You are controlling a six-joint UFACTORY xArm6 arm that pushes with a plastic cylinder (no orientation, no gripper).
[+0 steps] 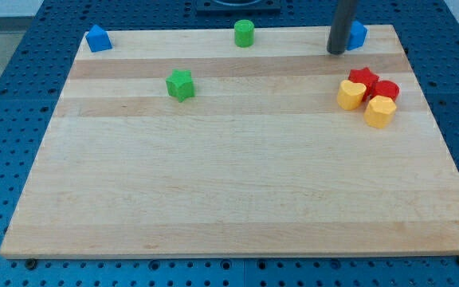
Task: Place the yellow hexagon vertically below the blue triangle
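The yellow hexagon [379,112] lies at the view's right in a tight cluster with a yellow heart [351,94], a red star [363,77] and another red block [386,90]. A blue block with a peaked top, which looks like the triangle [97,37], sits at the board's top left corner. A second blue block [359,34] sits at the top right, partly hidden by the rod, so I cannot tell its shape. My tip [337,52] rests on the board just left of that block, above the cluster and apart from it.
A green cylinder [244,33] stands at the board's top edge near the middle. A green star [180,84] lies left of centre. The wooden board [229,183] lies on a blue perforated table; the cluster is near the board's right edge.
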